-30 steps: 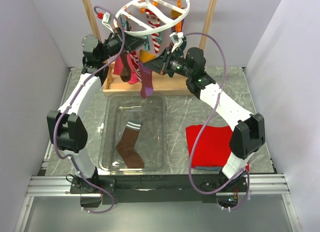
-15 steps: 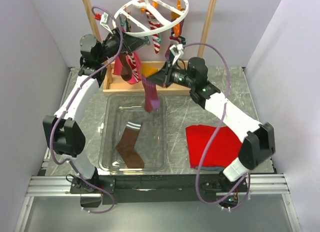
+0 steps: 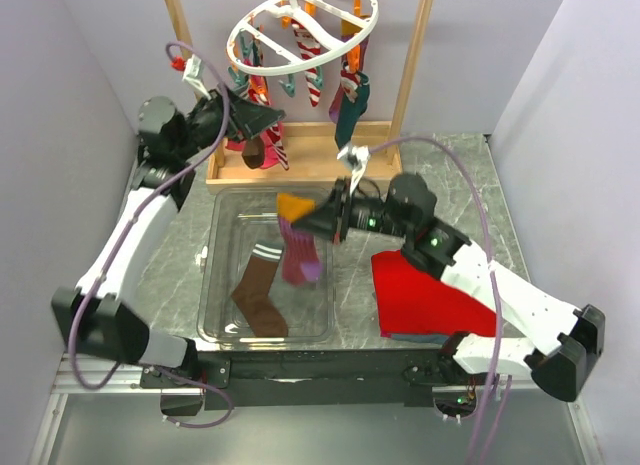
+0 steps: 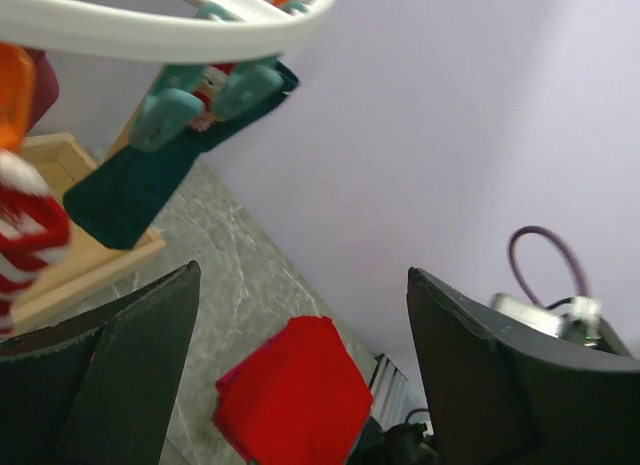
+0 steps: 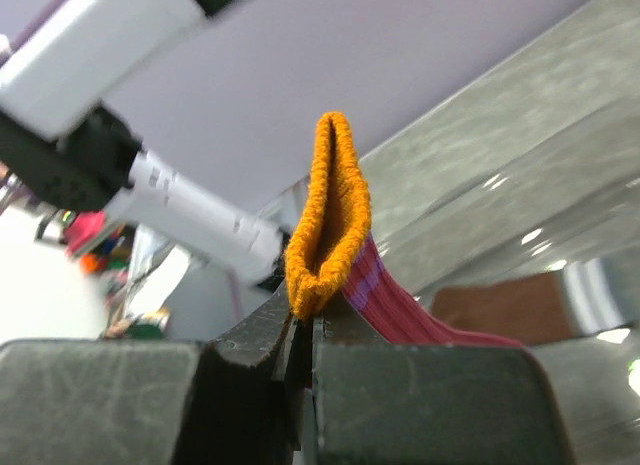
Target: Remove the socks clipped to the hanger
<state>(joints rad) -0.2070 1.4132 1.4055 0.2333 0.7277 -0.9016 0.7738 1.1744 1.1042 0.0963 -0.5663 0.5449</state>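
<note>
Okay, so your bench (image 3: 455, 170) is a grey marbled slab boxed in by pale lilac walls (image 3: 90, 55) on three sides, with a metal rail (image 3: 100, 373) along the near edge. At the back, a wooden tray (image 3: 310, 167) with two upright posts carries the round white hanger (image 3: 300, 30). A red folded cloth (image 3: 425, 295) lies on the right side of the bench, and your right arm crosses its far corner.

Some bits are hard to read. From above, your left pincer (image 3: 262, 118) sits in front of the hanger's left side, so only the lower end of the maroon sock (image 3: 252, 151) shows. In the left wrist view the striped sock (image 4: 28, 235) is blurred and cut off by the left edge. The dark teal sock (image 4: 130, 185) is clear, pinned by teal clips (image 4: 200, 85) under the ring. The toe of the sock you're holding is smeared in the top view, so I can't tell whether it touches anything.

The clear bin (image 3: 212, 285) sits mid-bench, in front of the tray. One brown sock (image 3: 258, 297) with white bands lies flat inside it. The magenta-purple sock (image 3: 297, 250) hangs over the bin's right half, toe down.

Your right pincer (image 5: 305, 330) is clamped tight on that sock's orange cuff, which sticks up between the fingers. Your left pincer has its fingers spread wide with nothing between them, up beside the hanger.
</note>
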